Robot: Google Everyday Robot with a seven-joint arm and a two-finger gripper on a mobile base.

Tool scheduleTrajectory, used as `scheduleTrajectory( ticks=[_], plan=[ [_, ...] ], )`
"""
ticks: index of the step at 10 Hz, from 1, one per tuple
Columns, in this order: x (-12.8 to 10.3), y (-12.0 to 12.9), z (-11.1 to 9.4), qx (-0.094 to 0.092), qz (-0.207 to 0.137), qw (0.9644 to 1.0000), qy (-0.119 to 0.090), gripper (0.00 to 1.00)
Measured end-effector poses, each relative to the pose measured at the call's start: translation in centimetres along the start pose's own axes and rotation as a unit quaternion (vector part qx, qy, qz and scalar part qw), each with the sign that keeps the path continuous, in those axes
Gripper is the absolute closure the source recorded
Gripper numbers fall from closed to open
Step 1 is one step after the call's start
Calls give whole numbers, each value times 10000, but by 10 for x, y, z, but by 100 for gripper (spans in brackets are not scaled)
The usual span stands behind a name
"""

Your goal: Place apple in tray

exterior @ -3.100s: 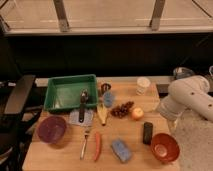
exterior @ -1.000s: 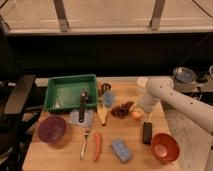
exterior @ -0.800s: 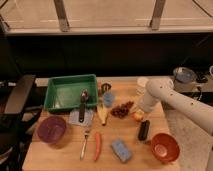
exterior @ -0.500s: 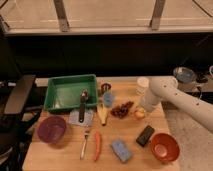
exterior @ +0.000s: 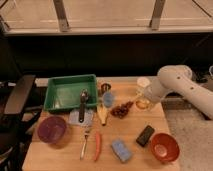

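The apple, small and orange-yellow, is at the right of the wooden table, right of the dark grape bunch. My gripper comes in from the right on the white arm and is directly over the apple, covering its top. The green tray stands at the back left of the table, well to the left of the gripper. A dark ladle lies over the tray's front wall.
Between the gripper and the tray are a blue cup, a small can and a yellow piece. A white cup is behind the apple. In front are a black object, a red-orange bowl, a blue sponge, a carrot, a fork and a purple bowl.
The arm swung in from the right and its gripper moved over the apple. The black object shifted and now lies tilted. The apple now shows slightly farther back.
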Motion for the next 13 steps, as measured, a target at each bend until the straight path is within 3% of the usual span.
scheduleTrajectory(
  ticks=[1, 3, 6, 8, 13],
  plan=[
    [-10, -24, -15, 150, -225, 9996, 40, 100],
    [-31, -66, -22, 325, -591, 9977, 53, 100],
    [-71, -130, -14, 521, -1151, 9920, -73, 100],
    [-99, -171, -4, 566, -1432, 9876, -292, 100],
    [-101, -172, -4, 536, -1439, 9877, -306, 100]
  ],
)
